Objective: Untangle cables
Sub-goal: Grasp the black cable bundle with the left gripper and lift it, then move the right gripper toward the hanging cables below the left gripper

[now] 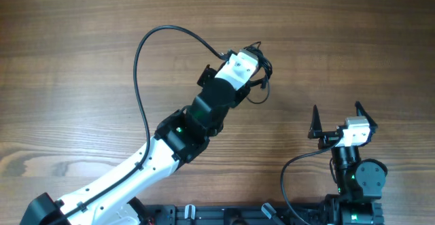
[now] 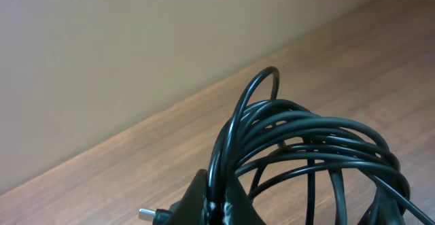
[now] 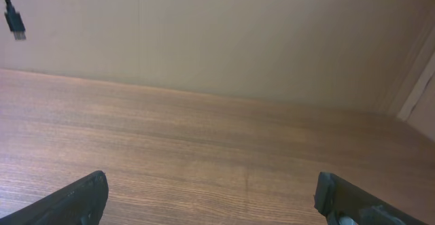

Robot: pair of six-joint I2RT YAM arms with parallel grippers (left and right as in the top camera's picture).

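The cables (image 2: pixel 319 136) are a bundle of thin black loops lifted off the wooden table, and my left gripper (image 2: pixel 221 201) is shut on a few strands of them. A silver-tipped plug (image 2: pixel 148 215) sticks out to the left of the fingers (image 2: pixel 194 199). From overhead, the left gripper (image 1: pixel 262 63) is near the table's middle, with small loops of the cables (image 1: pixel 258 94) hanging around it. My right gripper (image 1: pixel 337 116) stands wide open at the front right, apart from the bundle, with nothing in it. In the right wrist view, one plug end (image 3: pixel 15 24) dangles at the top left, far from the right gripper (image 3: pixel 214 198).
The left arm's own thick black cable (image 1: pixel 139 68) arcs high over the left half of the table. A plain wall rises behind the table's far edge (image 3: pixel 204 92). The arm bases sit along the front edge (image 1: pixel 272 215).
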